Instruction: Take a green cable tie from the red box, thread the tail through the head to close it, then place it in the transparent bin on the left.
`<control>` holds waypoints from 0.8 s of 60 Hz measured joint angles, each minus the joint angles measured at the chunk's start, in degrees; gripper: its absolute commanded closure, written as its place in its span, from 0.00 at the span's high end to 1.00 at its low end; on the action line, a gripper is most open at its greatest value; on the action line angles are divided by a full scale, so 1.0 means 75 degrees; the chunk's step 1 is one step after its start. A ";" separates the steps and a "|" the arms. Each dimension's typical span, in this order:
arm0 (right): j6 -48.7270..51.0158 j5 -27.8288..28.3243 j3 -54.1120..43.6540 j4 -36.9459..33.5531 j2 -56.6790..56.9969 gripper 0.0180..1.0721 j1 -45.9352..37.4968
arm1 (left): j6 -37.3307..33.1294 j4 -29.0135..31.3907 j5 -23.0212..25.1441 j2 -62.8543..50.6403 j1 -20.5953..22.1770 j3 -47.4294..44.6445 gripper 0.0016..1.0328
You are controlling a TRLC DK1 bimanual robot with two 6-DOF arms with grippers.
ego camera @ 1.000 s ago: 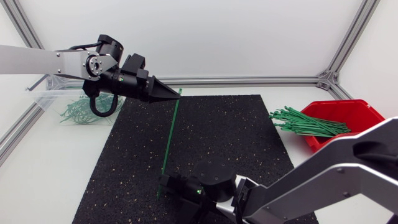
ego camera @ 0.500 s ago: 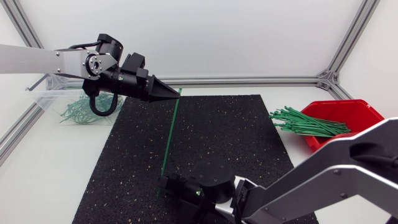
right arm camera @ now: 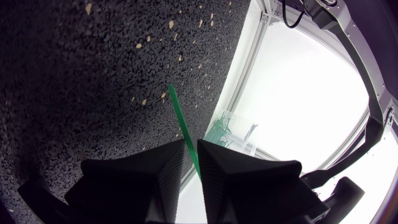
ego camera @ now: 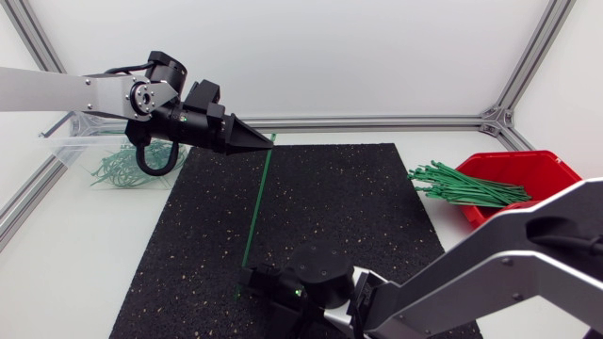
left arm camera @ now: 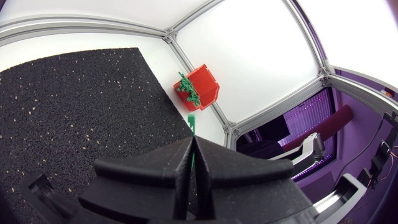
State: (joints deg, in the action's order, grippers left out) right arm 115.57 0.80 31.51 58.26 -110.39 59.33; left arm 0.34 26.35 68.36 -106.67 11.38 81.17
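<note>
At the near edge of the black rubber mat (ego camera: 330, 198), the right tool (ego camera: 256, 280) sits low over the mat at the bottom end of a single green cable tie (ego camera: 256, 202). Compared with a second ago, this tool has shifted slightly toward the near edge. The short tail of tie that stuck out past it then is still seen. The right wrist view shows the tie running straight into the tool's tip, but I cannot tell whether the tool grips it.

The tie stretches in a straight line away across the mat, rising to the left tool (ego camera: 256, 141) at the mat's far edge. That tool is closed tight, its two wedges pinching the tie's upper end, with a short green tip poking out ahead. The left arm has not moved.

On the white worktop (ego camera: 85, 264) far left, behind the left arm, stands the transparent bin (ego camera: 71, 151), with loose green ties (ego camera: 118, 169) in it. Far right stands the red box (ego camera: 537, 169), with a bundle of green ties (ego camera: 466, 185) fanning out over its rim toward the mat.
</note>
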 measured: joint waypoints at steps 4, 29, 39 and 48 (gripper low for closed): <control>0.0000 0.0003 0.0006 -0.0003 0.0000 0.16 0.0000 | -0.0003 0.0003 0.0000 0.0000 0.0000 0.0000 0.03; 0.0085 -0.0020 0.0259 -0.0015 -0.0172 0.16 0.0017 | -0.0017 0.0058 0.0000 0.0000 0.0052 0.0000 0.03; 0.0175 -0.0020 0.0259 -0.0017 -0.0172 0.16 0.0035 | -0.0017 0.0058 0.0000 0.0000 0.0055 0.0000 0.03; 0.0230 -0.0023 0.0259 -0.0017 -0.0172 0.16 0.0102 | -0.0017 0.0058 0.0000 0.0000 0.0055 0.0000 0.03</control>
State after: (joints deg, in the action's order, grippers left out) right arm 117.30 0.62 33.45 58.13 -111.68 60.10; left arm 0.21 26.79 68.36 -106.67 11.79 81.17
